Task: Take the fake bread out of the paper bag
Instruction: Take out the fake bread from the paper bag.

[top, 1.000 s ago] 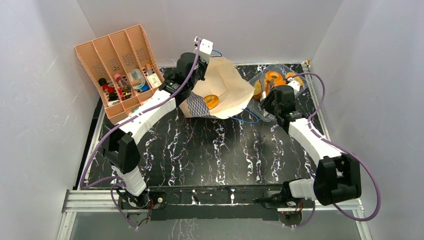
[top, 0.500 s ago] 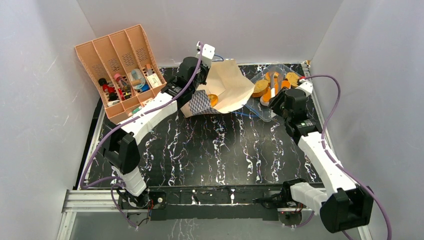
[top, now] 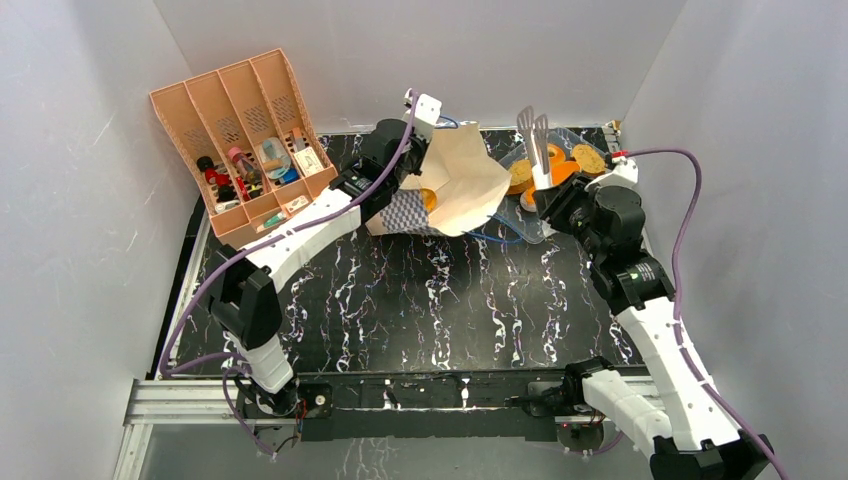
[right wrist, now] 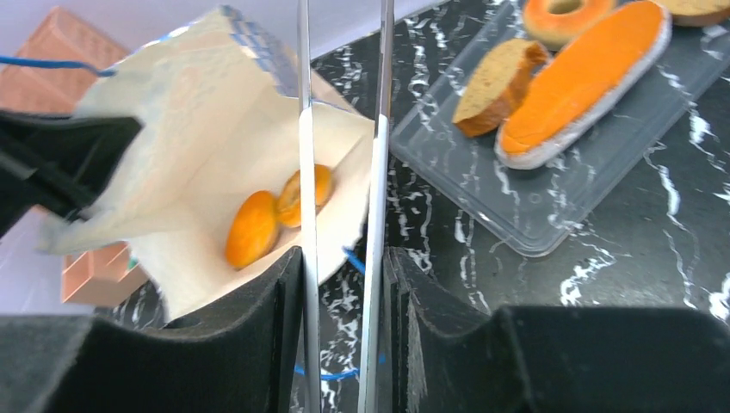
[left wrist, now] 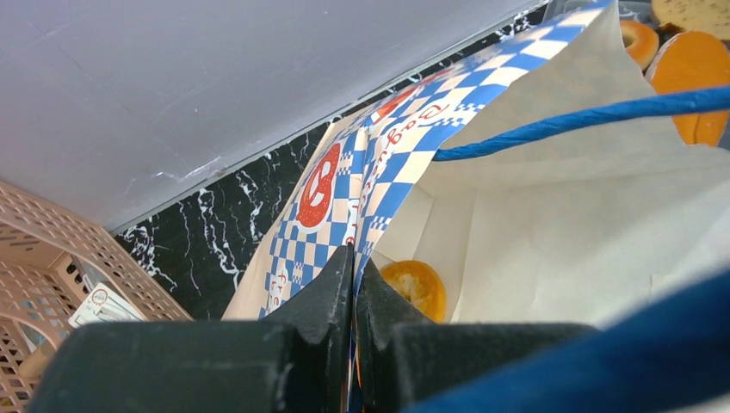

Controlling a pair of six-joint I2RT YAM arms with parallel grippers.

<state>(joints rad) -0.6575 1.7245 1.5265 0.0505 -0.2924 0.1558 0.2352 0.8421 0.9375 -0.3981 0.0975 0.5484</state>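
Gleaming black veined tabletop (top: 430, 300), paper bag (top: 465, 180) at back, grey walls (top: 80, 250) around

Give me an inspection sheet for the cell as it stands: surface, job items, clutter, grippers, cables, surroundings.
Surface: black marbled table.
Job's things: paper bag with its mouth held open; two orange breads inside it; long loaf, toast slice and bagel already in the tray.
Clutter: orange organiser holding small items, far left.
Grippers: left gripper shut on the bag's checkered rim; right gripper holding metal tongs, which reach out between bag and tray.
Cables: purple cable along each arm; the bag's blue cord hanging loose.
Surroundings: white walls on three sides.
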